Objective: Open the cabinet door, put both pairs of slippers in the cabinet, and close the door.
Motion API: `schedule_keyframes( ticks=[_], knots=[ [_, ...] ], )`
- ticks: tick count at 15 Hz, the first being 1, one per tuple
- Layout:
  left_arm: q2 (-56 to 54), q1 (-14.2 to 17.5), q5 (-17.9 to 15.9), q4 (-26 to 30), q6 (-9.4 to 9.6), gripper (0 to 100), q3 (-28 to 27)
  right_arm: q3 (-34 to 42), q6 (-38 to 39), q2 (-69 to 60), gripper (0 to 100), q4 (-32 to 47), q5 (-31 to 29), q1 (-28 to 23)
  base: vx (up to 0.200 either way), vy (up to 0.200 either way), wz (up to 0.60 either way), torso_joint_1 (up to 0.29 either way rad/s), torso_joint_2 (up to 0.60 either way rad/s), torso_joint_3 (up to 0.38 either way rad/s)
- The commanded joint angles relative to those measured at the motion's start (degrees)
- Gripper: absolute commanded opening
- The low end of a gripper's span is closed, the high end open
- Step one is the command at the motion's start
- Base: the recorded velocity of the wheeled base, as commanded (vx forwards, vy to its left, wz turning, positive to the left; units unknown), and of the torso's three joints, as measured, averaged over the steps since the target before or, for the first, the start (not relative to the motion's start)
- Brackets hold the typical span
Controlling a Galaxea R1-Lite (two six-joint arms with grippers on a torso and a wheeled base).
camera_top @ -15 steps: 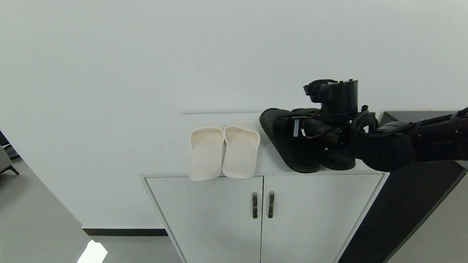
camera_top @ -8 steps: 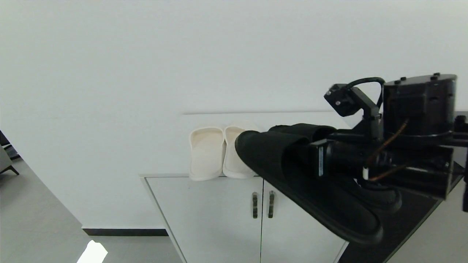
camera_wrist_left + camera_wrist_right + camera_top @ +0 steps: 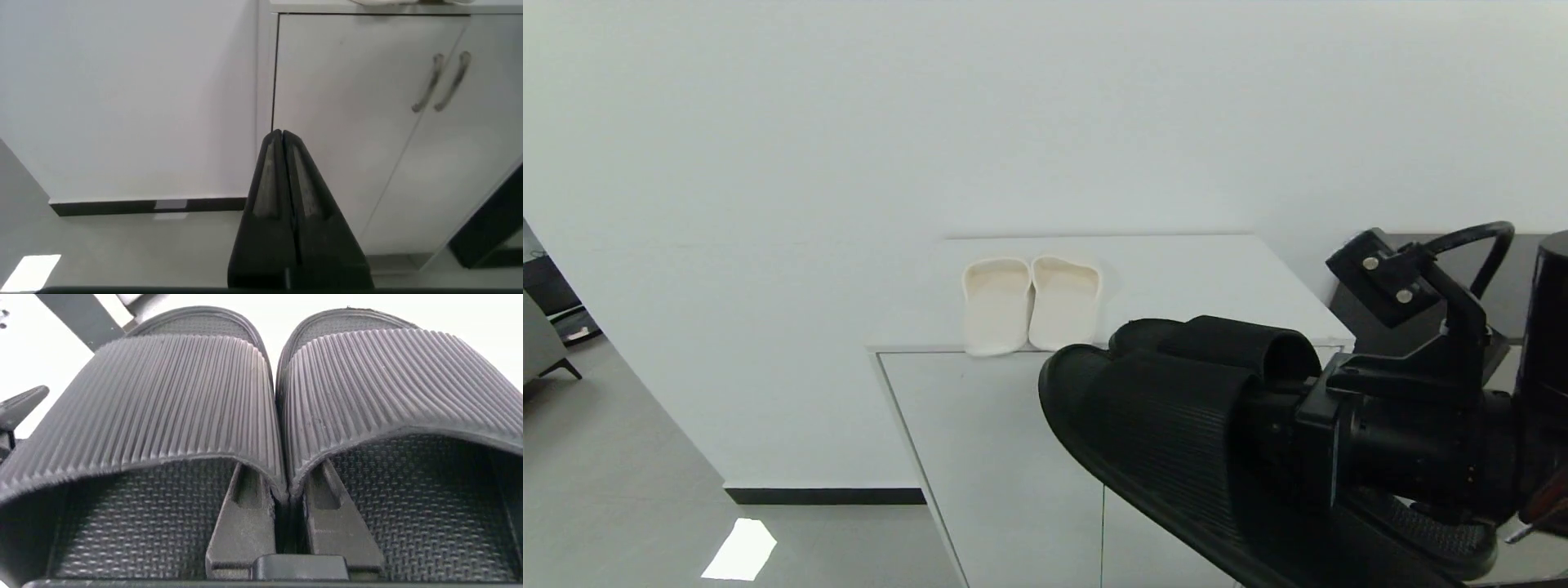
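The black slippers (image 3: 1168,416) hang side by side in the air before the cabinet (image 3: 980,425), at 4 o'clock from the white slippers (image 3: 1029,302) lying on its top. The right gripper (image 3: 284,494) has one finger under each strap and pinches the slippers' touching inner walls. The left gripper (image 3: 282,143), its fingers pressed together and empty, points toward the closed doors (image 3: 368,122).

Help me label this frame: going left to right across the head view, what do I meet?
light patch on the floor → white slippers on the cabinet top → black slippers, held by the right end effector
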Motion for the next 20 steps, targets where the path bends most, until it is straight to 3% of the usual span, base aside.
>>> schedule_keyframes(
  ticks=[1,3,8,20],
  knots=[
    [-0.03,0.02,0.02,-0.01,-0.04,0,0.0,0.58,-0.05,-0.69,0,-0.03,0.08,0.37,-0.2,0.0,0.0,0.002,0.0,0.002],
    [-0.03,0.02,0.02,-0.01,-0.04,0,0.0,1.72,-0.14,-0.95,0,-0.21,1.92,0.37,-0.2,0.0,0.0,0.002,0.0,0.005],
    [-0.03,0.02,0.02,-0.01,0.04,0,0.0,5.33,0.04,-3.76,0,-2.05,10.89,0.02,0.0,0.0,0.0,0.0,0.0,0.0],
    [-0.03,0.02,0.02,-0.01,0.04,0,0.0,7.79,-1.19,-2.71,0,-5.13,10.89,-2.27,0.0,-0.167,0.0,0.003,0.0,0.001]
  ],
)
